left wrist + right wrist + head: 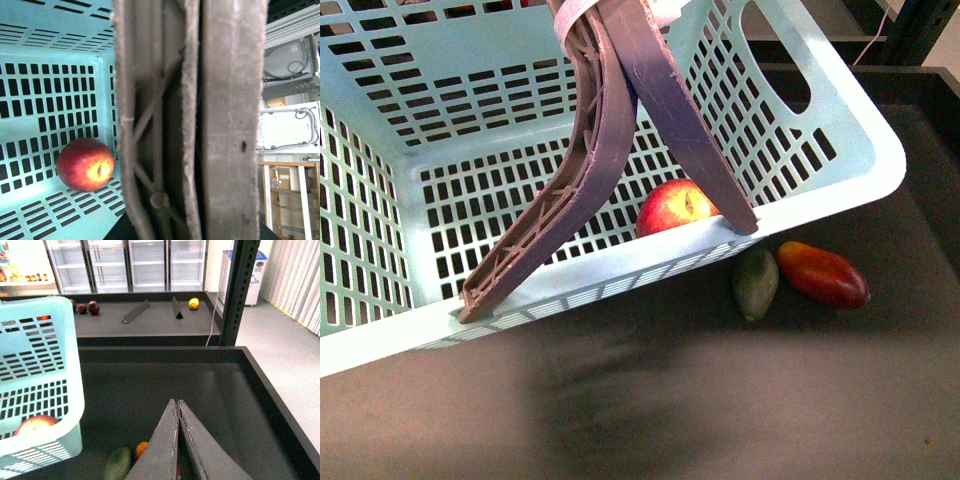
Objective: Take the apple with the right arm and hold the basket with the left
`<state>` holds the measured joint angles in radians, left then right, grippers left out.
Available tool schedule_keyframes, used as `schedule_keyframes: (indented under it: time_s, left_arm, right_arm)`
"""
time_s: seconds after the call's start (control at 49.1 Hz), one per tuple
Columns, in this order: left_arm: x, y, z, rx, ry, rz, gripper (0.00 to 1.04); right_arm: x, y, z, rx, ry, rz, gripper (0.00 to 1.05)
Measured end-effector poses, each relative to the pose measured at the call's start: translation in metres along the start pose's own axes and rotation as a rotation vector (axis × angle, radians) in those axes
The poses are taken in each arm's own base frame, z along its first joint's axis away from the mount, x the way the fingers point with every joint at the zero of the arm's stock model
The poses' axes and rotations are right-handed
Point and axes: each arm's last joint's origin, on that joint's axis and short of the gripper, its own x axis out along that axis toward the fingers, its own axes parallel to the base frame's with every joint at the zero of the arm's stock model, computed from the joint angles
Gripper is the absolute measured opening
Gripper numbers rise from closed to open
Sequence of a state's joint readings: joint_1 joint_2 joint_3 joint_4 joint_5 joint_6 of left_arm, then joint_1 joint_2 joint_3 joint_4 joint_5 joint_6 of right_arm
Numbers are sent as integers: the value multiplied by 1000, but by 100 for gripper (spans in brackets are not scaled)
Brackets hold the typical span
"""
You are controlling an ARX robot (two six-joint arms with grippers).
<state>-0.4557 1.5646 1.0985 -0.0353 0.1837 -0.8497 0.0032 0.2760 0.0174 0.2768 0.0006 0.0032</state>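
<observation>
Resting inside the basket (840,150), the apple (672,208) lay against a slotted wall, beside the tip of one brown gripper finger. The basket sat tilted over the left side of the counter (770,400), the left gripper's two fingers (600,150) drawn together under a white band (570,25). The right gripper (177,404) had its fingers pressed together, empty. The left gripper's grip could not be told. A mango (823,273) and a green fruit (755,283) lay side by side just outside the basket, toward the counter's right edge.
</observation>
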Motion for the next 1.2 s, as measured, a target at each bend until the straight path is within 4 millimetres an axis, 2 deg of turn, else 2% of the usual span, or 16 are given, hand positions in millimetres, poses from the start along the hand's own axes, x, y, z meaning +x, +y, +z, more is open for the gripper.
schedule_keyframes:
  time_s: [0.734, 0.795, 0.958, 1.08, 1.203]
  left_arm:
    - [0, 0, 0, 0, 1, -1, 15]
    - [0, 0, 0, -1, 1, -1, 15]
    - [0, 0, 0, -1, 0, 0, 15]
    - [0, 0, 0, -7, -13, 6, 15]
    - [-1, 1, 8, -286, -205, 56, 15]
  right_arm:
    - [-18, 0, -3, 0, 7, -2, 2]
    - [-18, 0, -3, 0, 6, -2, 15]
    - [-18, 0, -3, 0, 5, -2, 38]
    - [-18, 0, -3, 0, 5, -2, 64]
    - [-18, 0, -3, 0, 5, -1, 88]
